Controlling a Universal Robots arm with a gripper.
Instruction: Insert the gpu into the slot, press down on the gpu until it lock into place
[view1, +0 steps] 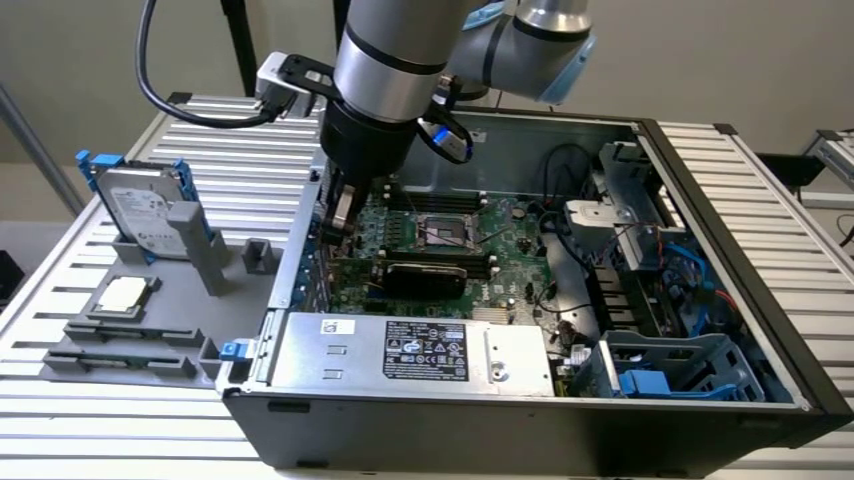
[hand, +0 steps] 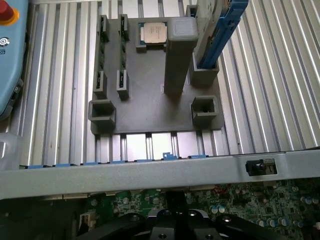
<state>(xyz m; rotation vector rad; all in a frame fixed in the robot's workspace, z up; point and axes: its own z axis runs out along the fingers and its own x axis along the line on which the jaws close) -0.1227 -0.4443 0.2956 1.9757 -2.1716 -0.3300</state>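
The gpu (view1: 424, 270) is a black card standing on edge across the green motherboard (view1: 514, 250) inside the open computer case. The slot is hidden beneath the card. My gripper (view1: 342, 228) hangs from the arm just inside the case wall at the exterior view's left, over that end of the card, fingers shut with nothing between them. I cannot tell whether it touches the card. In the wrist view the shut gripper (hand: 175, 202) sits above the motherboard (hand: 250, 205), just inside the case rim (hand: 150, 172).
A silver power-supply box (view1: 414, 350) fills the case's near side, and a grey drive cage (view1: 667, 370) stands at the exterior view's right. Outside the case, a grey fixture (hand: 150, 110) holds a processor chip (hand: 152, 34) and a hard drive in a blue caddy (hand: 222, 35).
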